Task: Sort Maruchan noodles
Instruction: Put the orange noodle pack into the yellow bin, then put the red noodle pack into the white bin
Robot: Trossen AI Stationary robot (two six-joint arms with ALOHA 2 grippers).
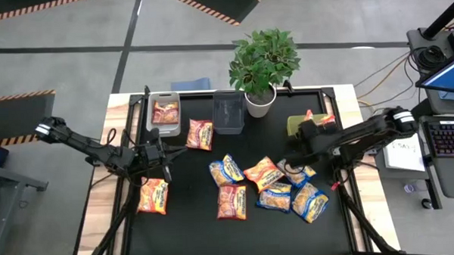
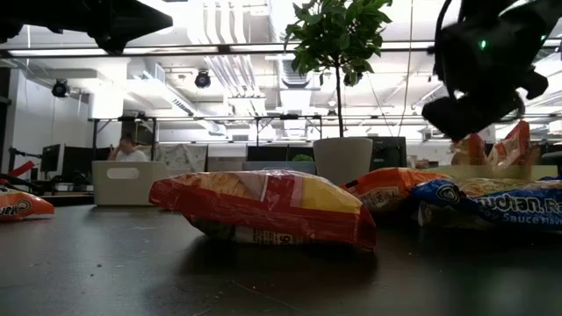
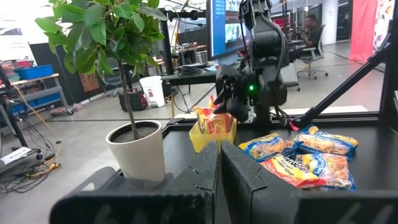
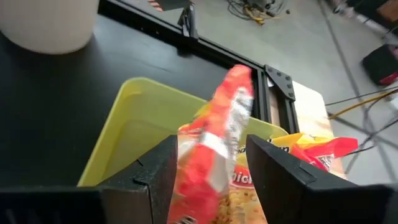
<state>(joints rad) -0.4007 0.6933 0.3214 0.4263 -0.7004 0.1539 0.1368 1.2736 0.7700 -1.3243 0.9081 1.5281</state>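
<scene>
Maruchan noodles (image 1: 267, 185) lie as glossy, crinkled flat packets mid-table on the matte black table (image 1: 193, 235). The right wrist view shows the right gripper (image 4: 208, 168), fingers parted, flanking an upright red-orange packet (image 4: 217, 149) over the yellow-green bin (image 4: 130, 118). Left gripper (image 1: 166, 154), pressed shut, waits far left.

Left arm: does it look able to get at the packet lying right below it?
Probably yes: the left gripper hangs beside that orange packet, nothing covers it, though the jaws are shut and must open first.
</scene>
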